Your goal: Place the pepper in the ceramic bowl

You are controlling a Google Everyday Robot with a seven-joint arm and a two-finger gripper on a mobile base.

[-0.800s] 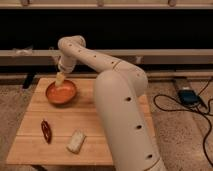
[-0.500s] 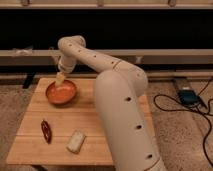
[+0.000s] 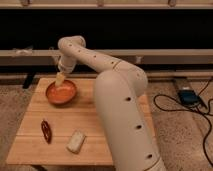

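The pepper (image 3: 46, 131) is small, dark red and slender; it lies on the wooden table (image 3: 95, 120) near its front left. The ceramic bowl (image 3: 61, 92), glossy orange with a brownish rim, stands at the table's back left. My gripper (image 3: 59, 79) hangs from the white arm just above the bowl's far rim, well away from the pepper. Nothing shows in the gripper.
A pale whitish block (image 3: 76, 141) lies on the table right of the pepper. My white arm and base (image 3: 125, 115) cover the table's right side. A dark wall with rails runs behind. Black cables and a box (image 3: 189, 96) lie on the floor at the right.
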